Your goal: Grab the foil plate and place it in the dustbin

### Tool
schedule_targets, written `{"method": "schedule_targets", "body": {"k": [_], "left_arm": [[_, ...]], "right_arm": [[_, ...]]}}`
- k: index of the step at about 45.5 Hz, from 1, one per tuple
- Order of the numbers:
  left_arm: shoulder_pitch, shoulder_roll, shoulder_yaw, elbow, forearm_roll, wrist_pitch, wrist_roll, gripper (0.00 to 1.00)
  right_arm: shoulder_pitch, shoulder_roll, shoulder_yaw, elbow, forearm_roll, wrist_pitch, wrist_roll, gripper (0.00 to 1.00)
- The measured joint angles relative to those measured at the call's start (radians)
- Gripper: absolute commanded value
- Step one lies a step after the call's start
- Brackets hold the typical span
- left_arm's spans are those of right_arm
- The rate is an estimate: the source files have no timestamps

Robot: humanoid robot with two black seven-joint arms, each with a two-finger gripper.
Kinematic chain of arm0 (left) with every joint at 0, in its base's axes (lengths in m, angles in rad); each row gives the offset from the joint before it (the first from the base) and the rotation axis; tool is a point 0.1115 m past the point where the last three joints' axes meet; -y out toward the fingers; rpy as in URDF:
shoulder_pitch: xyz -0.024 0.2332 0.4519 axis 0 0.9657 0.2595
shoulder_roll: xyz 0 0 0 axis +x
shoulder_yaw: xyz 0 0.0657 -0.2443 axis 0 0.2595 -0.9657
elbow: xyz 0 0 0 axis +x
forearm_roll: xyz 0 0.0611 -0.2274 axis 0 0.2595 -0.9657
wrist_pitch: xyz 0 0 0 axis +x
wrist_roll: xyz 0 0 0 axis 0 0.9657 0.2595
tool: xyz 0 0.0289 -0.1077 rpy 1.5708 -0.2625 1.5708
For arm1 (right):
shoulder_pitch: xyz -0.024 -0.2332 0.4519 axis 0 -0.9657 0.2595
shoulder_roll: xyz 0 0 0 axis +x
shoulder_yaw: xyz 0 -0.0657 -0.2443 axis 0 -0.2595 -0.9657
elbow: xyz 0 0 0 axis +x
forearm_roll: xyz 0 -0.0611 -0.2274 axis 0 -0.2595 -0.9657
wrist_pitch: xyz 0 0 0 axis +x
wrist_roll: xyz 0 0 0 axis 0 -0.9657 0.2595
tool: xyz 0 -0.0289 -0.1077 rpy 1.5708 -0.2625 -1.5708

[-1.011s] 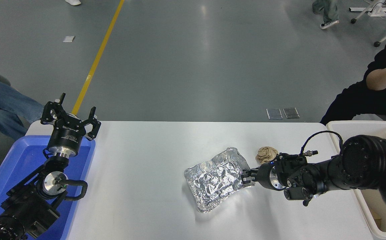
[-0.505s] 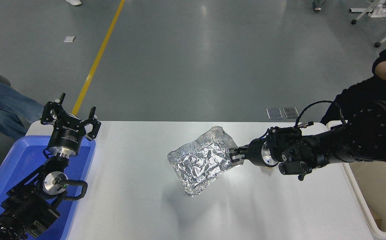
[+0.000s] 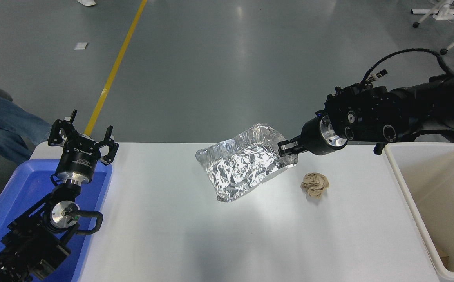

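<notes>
Half done, by the look of it: foil plate (image 3: 242, 166) already off the white table (image 3: 172, 235), hanging tilted in the air above it, shadow on the surface below. Left to do: carrying across to the dustbin (image 3: 407, 188) and letting go inside. Dustbin well to the plate's right, at the table's right end, mouth open, mostly bare inside.

Right gripper (image 3: 286, 148) clamped on the plate's right rim, jaws drawn nearly together with only the thin foil edge pinched between them. Nothing else touched. Grip at one edge only, so likely some sag or swing in transit.

Crumpled tan paper ball (image 3: 315, 185) lying on the table just right of and below the plate, between plate and dustbin, untouched.

Left gripper (image 3: 82, 135) parked far to the plate's left, above the blue tub (image 3: 19, 188), fingers spread wide and holding nothing.
</notes>
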Motion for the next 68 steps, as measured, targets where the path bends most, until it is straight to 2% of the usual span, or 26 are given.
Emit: {"method": "schedule_targets", "body": {"k": [19,38,55,68], "left_arm": [[0.0,0.0,0.0,0.0,0.0,0.0,0.0,0.98],[0.0,0.0,0.0,0.0,0.0,0.0,0.0,0.98],[0.0,0.0,0.0,0.0,0.0,0.0,-0.001,0.98],[0.001,0.0,0.0,0.0,0.0,0.0,-0.001,0.98]], "right_arm": [[0.22,-0.061,0.003,0.087,0.012,0.17,0.005,0.0],[0.263,-0.084,-0.008,0.101,0.014,0.22,0.004,0.0],[0.148,-0.209,-0.018,-0.034,0.014,0.222,-0.005,0.0],[-0.076,-0.347,-0.031,-0.294,0.015,0.186,-0.009,0.0]]}}
